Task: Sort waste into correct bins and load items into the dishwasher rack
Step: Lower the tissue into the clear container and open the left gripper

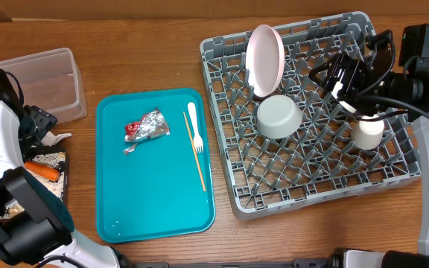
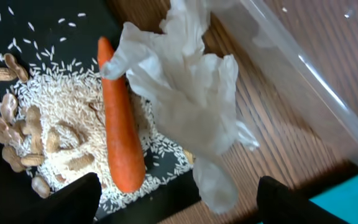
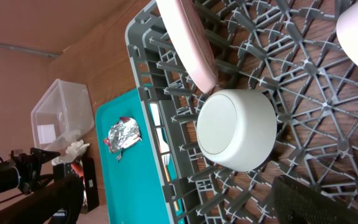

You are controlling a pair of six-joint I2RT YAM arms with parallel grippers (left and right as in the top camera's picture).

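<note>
No writing, label or number is readable anywhere; the foil wrapper is too crumpled to show any.

The flat teal tray lay on the wooden table, off to the right of the left gripper's fingers. From that wrist only the tray's corner showed, just beside the right-hand finger, with bare wood grain ahead of it.
</note>
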